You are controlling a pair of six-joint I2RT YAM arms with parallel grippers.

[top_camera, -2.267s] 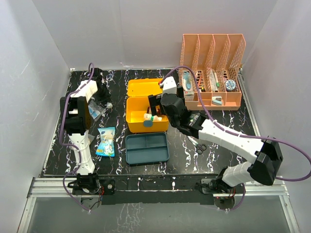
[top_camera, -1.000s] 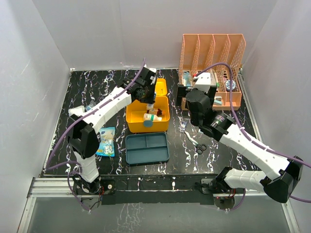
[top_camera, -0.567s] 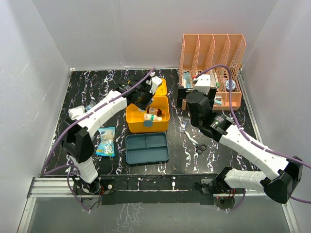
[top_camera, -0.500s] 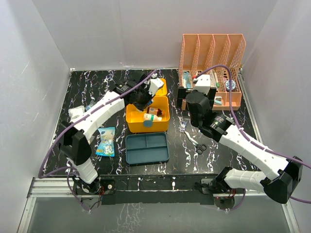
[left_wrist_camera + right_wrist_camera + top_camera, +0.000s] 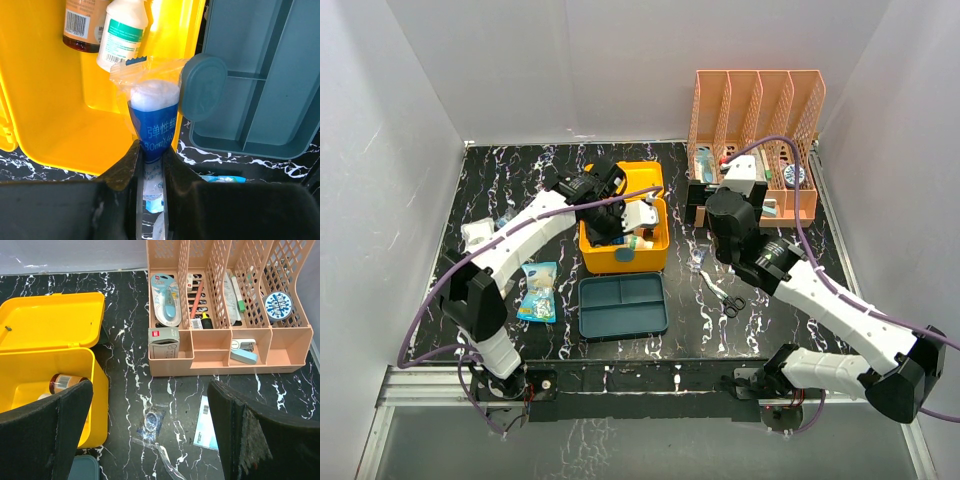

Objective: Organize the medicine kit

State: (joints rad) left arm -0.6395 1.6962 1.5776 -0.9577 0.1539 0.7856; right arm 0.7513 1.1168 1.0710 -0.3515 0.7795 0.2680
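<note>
Left gripper [image 5: 152,150] pinches the bandage packet [image 5: 154,112], likely light, soft and slippery, by 1 end over the medicine kit [image 5: 600,262]; right gripper [image 5: 150,390] gapes empty

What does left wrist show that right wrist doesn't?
Only left wrist: the left gripper shut on a blue-labelled packet at the front edge of the box, beside the teal latch.
Only right wrist: the orange mesh rack, the open lid, a loose paper packet on the table, and the open right gripper, which holds nothing.
Both: the yellow box and the amber bottle inside it.
</note>
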